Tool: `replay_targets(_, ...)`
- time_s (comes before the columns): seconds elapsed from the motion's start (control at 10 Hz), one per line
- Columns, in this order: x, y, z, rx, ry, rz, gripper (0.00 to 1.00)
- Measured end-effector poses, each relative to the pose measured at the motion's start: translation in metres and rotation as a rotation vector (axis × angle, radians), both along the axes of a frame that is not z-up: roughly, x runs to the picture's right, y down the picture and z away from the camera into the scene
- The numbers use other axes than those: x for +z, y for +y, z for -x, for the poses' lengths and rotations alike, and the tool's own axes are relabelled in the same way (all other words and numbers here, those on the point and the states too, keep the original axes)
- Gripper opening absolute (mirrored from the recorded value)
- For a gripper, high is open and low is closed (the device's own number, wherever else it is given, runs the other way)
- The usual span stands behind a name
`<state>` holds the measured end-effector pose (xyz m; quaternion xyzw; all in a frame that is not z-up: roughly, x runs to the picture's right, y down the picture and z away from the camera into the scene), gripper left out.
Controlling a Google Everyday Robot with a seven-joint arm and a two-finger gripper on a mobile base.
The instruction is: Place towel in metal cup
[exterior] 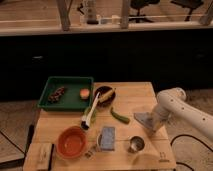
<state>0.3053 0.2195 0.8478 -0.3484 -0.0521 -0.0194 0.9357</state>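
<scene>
A blue-grey folded towel (106, 137) lies flat near the front edge of the wooden table (135, 97). A small metal cup (135, 144) stands upright just to its right, apart from it. My gripper (144, 122) is at the end of the white arm (172, 107), which comes in from the right. It hangs low over the table, just behind and to the right of the cup and well to the right of the towel. Nothing shows in its hold.
A green tray (67, 93) at the back left holds an orange fruit (85, 93) and a dark item (56, 94). A dark bowl (104, 94), a white-handled brush (91, 111), a green pepper (119, 115), a red bowl (72, 142) and a tan block (44, 153) are also on the table.
</scene>
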Motion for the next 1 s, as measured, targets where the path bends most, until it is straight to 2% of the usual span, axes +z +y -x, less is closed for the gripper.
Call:
replay_targets(0.3, 0.001, 0.0, 0.0, 0.003, -0.014, 0.006, 0.04)
replay_targets(0.4, 0.0, 0.001, 0.0, 0.003, -0.013, 0.009, 0.0)
replay_targets(1.0, -0.002, 0.003, -0.013, 0.0, -0.021, 0.007, 0.0)
